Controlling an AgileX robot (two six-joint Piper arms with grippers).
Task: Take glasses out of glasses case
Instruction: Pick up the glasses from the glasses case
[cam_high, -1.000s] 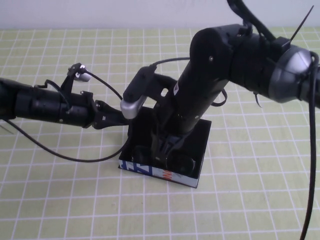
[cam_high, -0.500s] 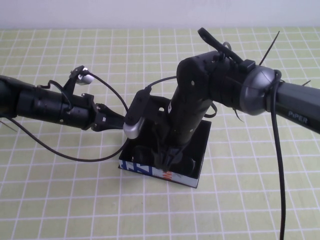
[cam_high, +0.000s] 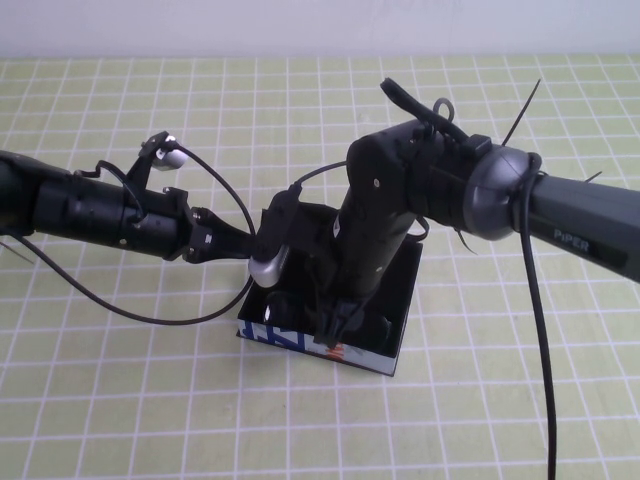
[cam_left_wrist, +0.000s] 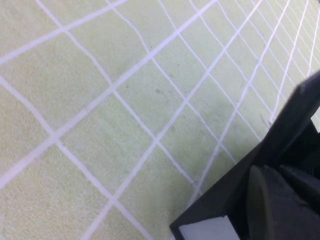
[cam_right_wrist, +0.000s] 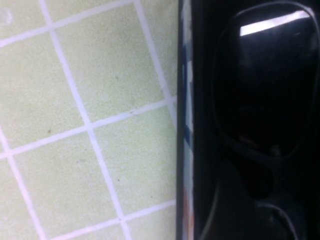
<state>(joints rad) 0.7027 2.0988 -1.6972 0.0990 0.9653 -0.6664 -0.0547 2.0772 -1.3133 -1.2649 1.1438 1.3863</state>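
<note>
From above, the open black glasses case (cam_high: 385, 322) sat on the green checked cloth (cam_high: 120, 400), right gripper (cam_high: 333, 330) plunged inside it, its fingers perhaps closed but too dark to call. Left gripper (cam_high: 240, 243) pressed the case's far-left edge, grip unreadable. Right wrist view: glossy dark-lensed glasses (cam_right_wrist: 260, 100) lay inside the case.

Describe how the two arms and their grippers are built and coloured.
Both arms are matte black with rounded housings. The right arm has a grey metallic joint cap, white "PIPER" lettering, black cables and zip ties. A wrist camera with a silver end sits by the right gripper, over the glasses case. The left arm trails a thin black cable and a small silver-white fitting; its left gripper is black.
</note>
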